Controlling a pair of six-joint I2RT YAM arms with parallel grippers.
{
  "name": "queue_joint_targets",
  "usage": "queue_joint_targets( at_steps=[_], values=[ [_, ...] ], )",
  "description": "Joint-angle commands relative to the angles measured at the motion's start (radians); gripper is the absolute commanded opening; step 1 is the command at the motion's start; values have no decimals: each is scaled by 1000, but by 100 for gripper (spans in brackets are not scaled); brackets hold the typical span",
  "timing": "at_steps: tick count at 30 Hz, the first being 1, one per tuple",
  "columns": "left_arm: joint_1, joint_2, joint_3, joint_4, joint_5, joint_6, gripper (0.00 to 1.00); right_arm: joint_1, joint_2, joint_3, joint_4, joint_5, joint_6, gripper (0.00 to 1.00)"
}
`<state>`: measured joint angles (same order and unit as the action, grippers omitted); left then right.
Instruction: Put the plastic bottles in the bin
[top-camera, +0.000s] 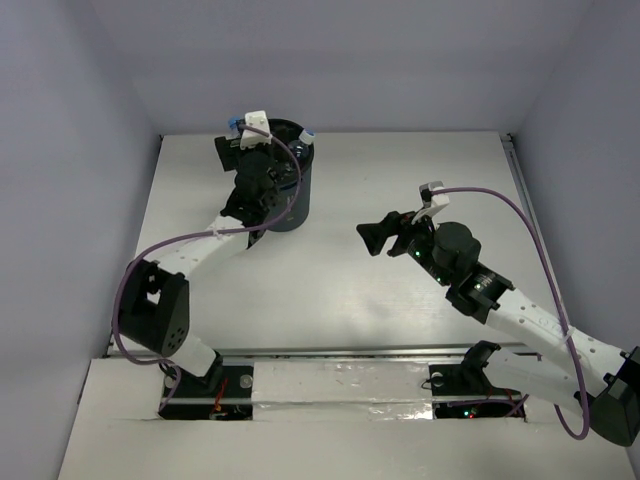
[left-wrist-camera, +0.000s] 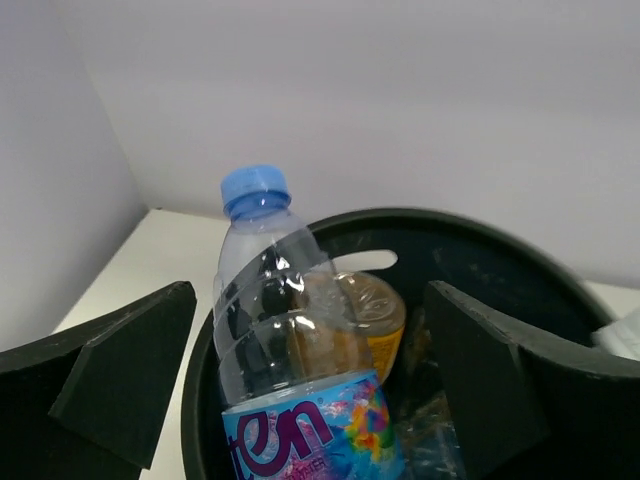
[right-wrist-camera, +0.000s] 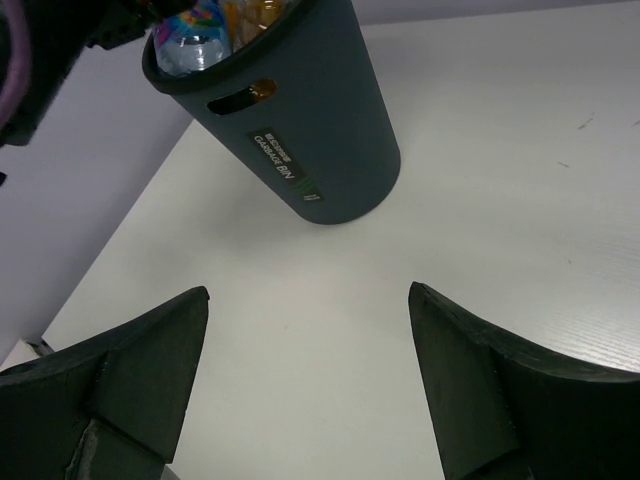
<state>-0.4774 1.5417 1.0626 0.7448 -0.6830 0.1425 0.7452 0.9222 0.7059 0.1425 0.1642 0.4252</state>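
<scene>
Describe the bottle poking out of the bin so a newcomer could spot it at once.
Start at the dark grey round plastic bin toward the far left of the white table. One clear plastic bottle rises above its rim, between the left arm's open jaws. Its light blue cap and blue label with purple lettering separate it from the shorter amber-tinted one behind it.

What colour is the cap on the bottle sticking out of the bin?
The cap is blue, clearest in the left wrist view.
</scene>
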Motion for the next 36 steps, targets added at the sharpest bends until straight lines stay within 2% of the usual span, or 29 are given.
queue_joint_targets(
  at_steps=[1,9,12,13,15,16,18,21,23,24,25,26,28,29,33,36],
  values=[
    [5,-107,82,-18,65,-92,99,-7,-3,14,63,6,4,86],
    [-4,-198,284,-255,207,-263,99,-7,0,6,75,35,7,85],
    [-4,-255,318,-356,227,-371,99,-7,-22,-6,89,47,12,73],
    [-4,-276,310,-380,253,-398,99,-7,-29,-11,94,52,14,54],
    [-17,-359,246,-410,290,-479,99,-7,-60,-25,104,70,20,34],
    [-26,-424,211,-410,319,-507,99,-7,-87,-37,112,87,21,20],
    [-26,-494,96,-403,353,-563,99,-7,-115,-51,121,104,23,12],
    [-26,-619,-54,-397,410,-638,99,-7,-181,-84,155,121,21,11],
    [-26,-678,-120,-426,427,-676,99,-7,-218,-105,178,124,21,20],
    [-26,-742,-191,-435,427,-685,99,-7,-236,-126,204,126,20,25],
    [-26,-774,-222,-443,413,-690,99,-7,-268,-135,216,124,18,42],
    [-26,-811,-248,-470,405,-695,99,-7,-282,-143,226,120,15,50],
    [-26,-917,-320,-504,369,-698,99,-7,-304,-154,253,107,4,60],
    [-26,-989,-341,-534,361,-702,99,-7,-306,-152,256,95,3,60],
    [-35,-1113,-436,-611,350,-713,99,-7,-269,-129,267,35,-11,56],
    [-35,-1150,-458,-680,355,-736,99,-7,-221,-92,253,-40,-16,49]
  ],
)
